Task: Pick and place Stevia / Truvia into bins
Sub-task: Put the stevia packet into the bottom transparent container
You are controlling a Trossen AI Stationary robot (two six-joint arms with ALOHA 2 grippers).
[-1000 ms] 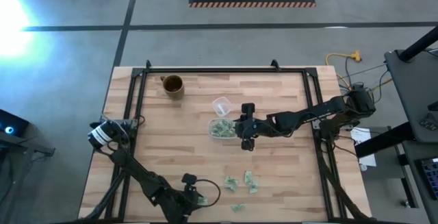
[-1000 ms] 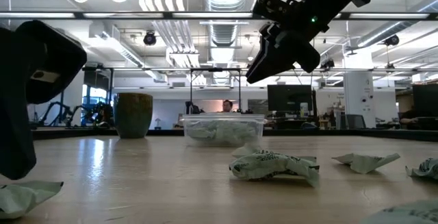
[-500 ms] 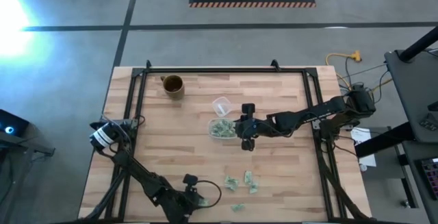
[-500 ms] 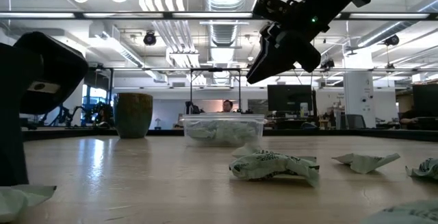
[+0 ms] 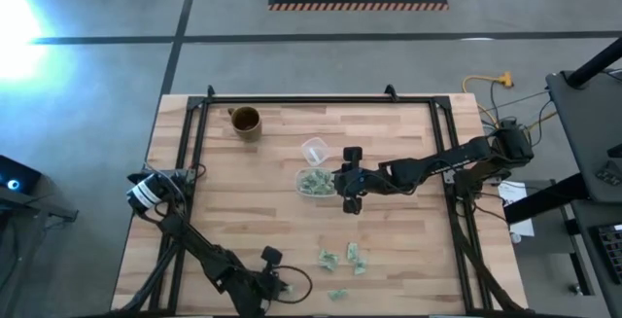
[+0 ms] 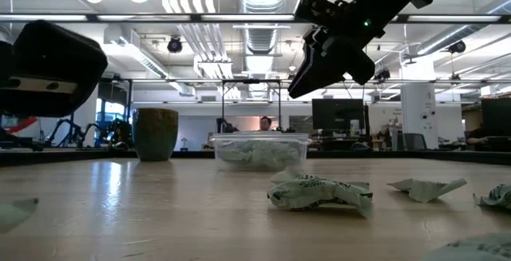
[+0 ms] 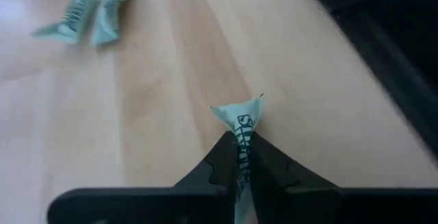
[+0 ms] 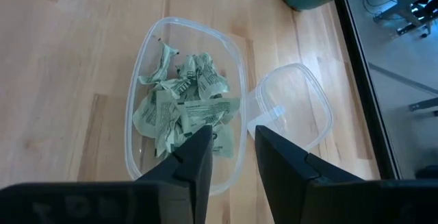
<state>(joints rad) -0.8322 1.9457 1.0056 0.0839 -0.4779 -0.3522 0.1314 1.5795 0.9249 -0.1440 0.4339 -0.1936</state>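
The table [image 5: 224, 172] carries the clear bin [image 8: 183, 107] near its centre, already holding a heap of crumpled green packets [image 8: 181, 111]. Its long axis runs left to right, and the brown mug [image 5: 245, 121] stands at about 10 o'clock from it in the high view. An empty clear lid or cup [image 8: 293, 113] lies just beside the bin.

The right gripper [image 8: 231, 157] hangs above the bin's rim, fingers parted and empty.

The left gripper [image 7: 239, 172], at the table's near edge at roughly 7 o'clock from the bin, is clamped on one packet [image 7: 241, 131]. The packet stands on edge between the fingers, its long axis in line with them and its pinched tip pointing away from the wrist.

Loose packets [image 5: 342, 257] lie at about 5 o'clock from the bin, well apart from it.

Risks, as judged:
- The grip covers the packet's middle; thin paper may slip out during transfer.
- Both arms converging on the bin could collide.
- A release off-centre may drop the packet onto the rim or the neighbouring lid.
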